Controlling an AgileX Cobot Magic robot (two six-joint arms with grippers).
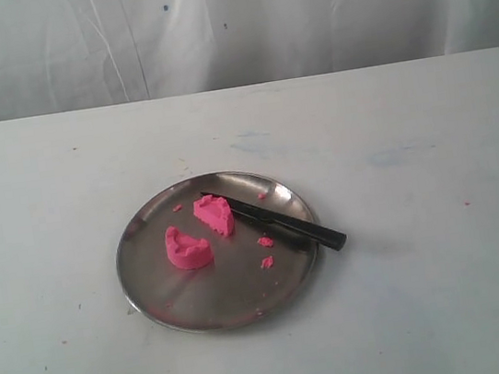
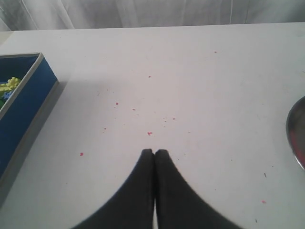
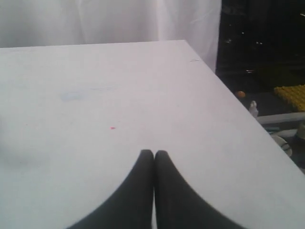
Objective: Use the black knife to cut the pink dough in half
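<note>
On the steel plate (image 1: 245, 290) lie two chunks of the pink dough, one at the plate's left (image 1: 188, 249) and one a little farther back (image 1: 214, 214). The black knife (image 1: 278, 221) rests across the plate's right side, blade tip toward the rear chunk, handle end over the rim. No arm shows in the exterior view. My left gripper (image 2: 154, 151) is shut and empty above bare table, with the plate's rim (image 2: 296, 136) at that view's edge. My right gripper (image 3: 153, 152) is also shut and empty over bare table near a corner.
Small pink crumbs (image 1: 265, 242) lie on the plate and are scattered over the white table (image 1: 409, 127). A blue box (image 2: 21, 109) with yellow pieces stands off to one side in the left wrist view. The table edge (image 3: 224, 86) drops off in the right wrist view.
</note>
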